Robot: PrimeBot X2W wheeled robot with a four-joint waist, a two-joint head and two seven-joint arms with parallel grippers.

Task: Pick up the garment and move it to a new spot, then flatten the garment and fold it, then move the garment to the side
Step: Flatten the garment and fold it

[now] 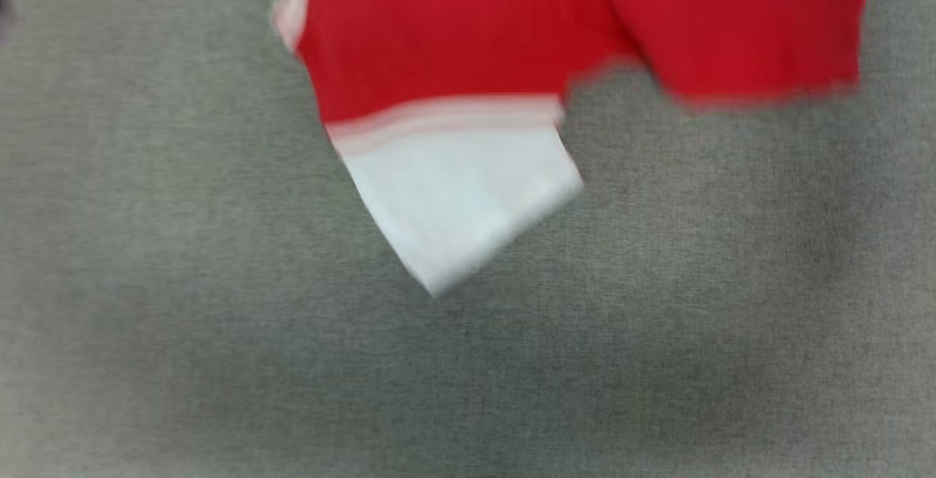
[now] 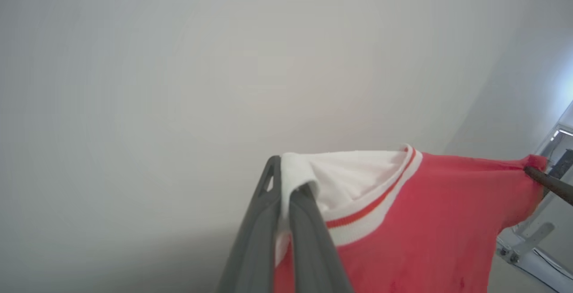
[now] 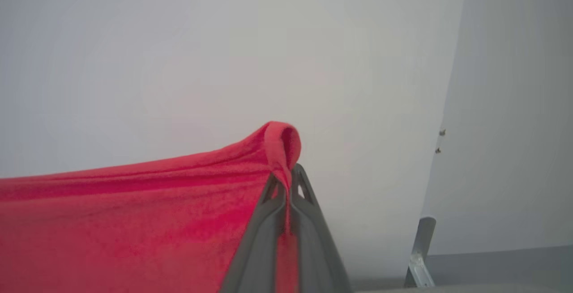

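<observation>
The garment (image 1: 468,39), red with a white sleeve (image 1: 461,200) and striped trim, hangs in the air over the grey cloth-covered table (image 1: 183,317); the head view is blurred. In the left wrist view my left gripper (image 2: 286,181) is shut on the white sleeve edge of the garment (image 2: 429,221), near the striped trim. My right gripper (image 3: 286,181) is shut on a bunched red fold of the garment (image 3: 134,221). The right gripper's dark fingertip (image 2: 544,181) also shows far right in the left wrist view, pinching the red corner. The cloth is stretched between both grippers.
A pale wall (image 2: 224,60) lies behind the grippers in both wrist views. A grey metal bracket (image 3: 418,257) stands at lower right of the right wrist view, and a frame part (image 2: 528,243) at lower right of the left wrist view.
</observation>
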